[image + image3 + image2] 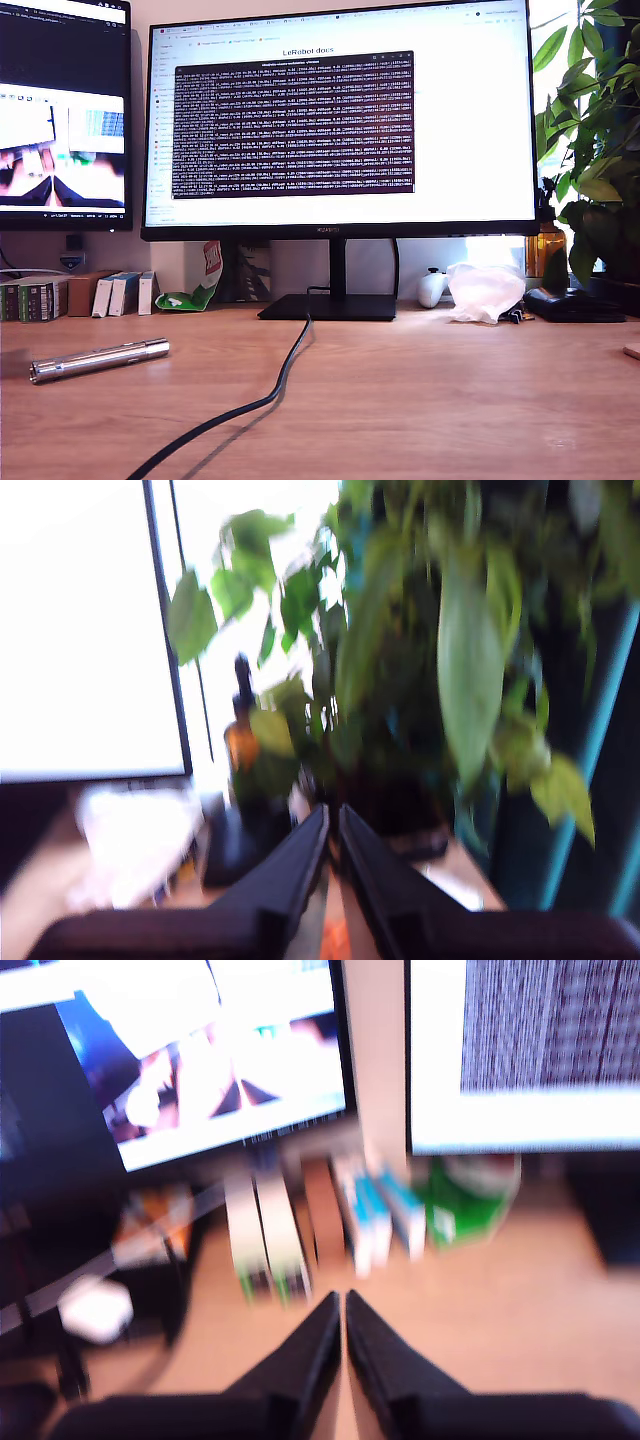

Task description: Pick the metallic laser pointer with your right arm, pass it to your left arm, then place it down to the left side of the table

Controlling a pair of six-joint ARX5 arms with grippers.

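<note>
1. The slim shiny silver metal laser pointer (98, 360) lies flat on the wide light-brown wooden table (420, 390), at about 8 o'clock in the exterior view; nothing touches it; its round flat end points toward the exterior view's left.
2. A long black cable (262, 400) runs from the big black-framed monitor (338, 120) down across the table, near the pointer but apart from it.
3. My first gripper (344, 1300) has its dark pointed fingers (300, 1355) pressed together, with nothing between them; it faces small boxes (375, 1215) under the screens.
4. My second gripper (332, 815) is also closed on nothing; it faces a leafy green plant (440, 650).
</note>
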